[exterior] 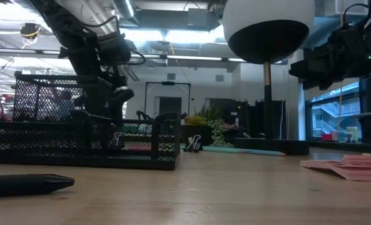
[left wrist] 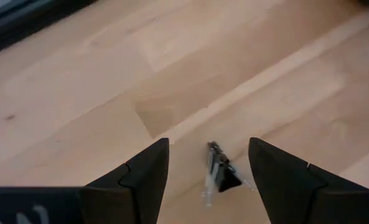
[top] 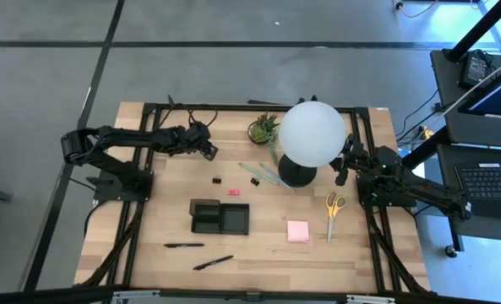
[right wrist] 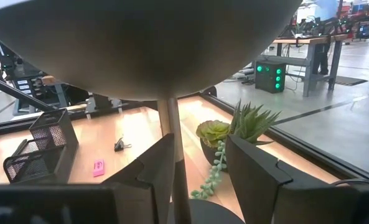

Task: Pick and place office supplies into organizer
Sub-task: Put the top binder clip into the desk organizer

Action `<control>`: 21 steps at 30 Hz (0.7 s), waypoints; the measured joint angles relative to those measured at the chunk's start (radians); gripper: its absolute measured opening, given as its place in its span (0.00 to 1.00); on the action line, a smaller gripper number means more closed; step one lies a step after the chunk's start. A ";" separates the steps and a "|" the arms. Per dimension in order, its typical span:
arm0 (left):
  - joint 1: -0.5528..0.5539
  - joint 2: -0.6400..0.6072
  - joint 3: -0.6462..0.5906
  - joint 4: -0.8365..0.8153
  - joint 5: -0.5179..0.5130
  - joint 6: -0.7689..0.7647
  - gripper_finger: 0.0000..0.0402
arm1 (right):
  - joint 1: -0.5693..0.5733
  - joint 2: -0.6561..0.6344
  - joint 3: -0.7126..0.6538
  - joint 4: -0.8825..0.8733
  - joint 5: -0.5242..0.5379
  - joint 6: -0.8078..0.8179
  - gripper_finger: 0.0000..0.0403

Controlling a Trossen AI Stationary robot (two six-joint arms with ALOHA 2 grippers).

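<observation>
My left gripper (top: 206, 149) (left wrist: 208, 143) hangs open above the table's far left part. The black binder clip (left wrist: 220, 174) (top: 219, 180) lies on the wood below and between its fingers, untouched. Near it lie the small pink eraser (top: 233, 192), the pale-green pencils (top: 263, 175) and, nearer, the black mesh organizer (top: 220, 218) (exterior: 79, 137). Two black pens (top: 183, 245) lie by the near edge. The yellow-handled scissors (top: 333, 211) and the pink sticky pad (top: 298, 231) lie to the right. My right gripper (top: 343, 169) (right wrist: 200, 140) waits open beside the lamp.
The white globe lamp (top: 312, 133) stands on its black base (top: 296, 176) at the table's middle right, its pole close in front of my right gripper. A small potted plant (top: 264, 128) sits at the far edge. Bare wood (top: 157, 203) lies left of the organizer.
</observation>
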 joint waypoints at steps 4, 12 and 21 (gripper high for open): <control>0.000 0.001 0.000 -0.009 0.018 -0.025 0.53 | 0.000 0.000 0.000 0.000 0.000 0.000 0.36; -0.010 0.021 0.000 -0.026 0.018 -0.042 0.53 | 0.000 0.000 0.000 0.000 0.000 -0.003 0.36; -0.016 0.137 0.000 0.032 0.016 -0.042 0.53 | 0.000 0.000 0.000 0.000 0.000 -0.004 0.36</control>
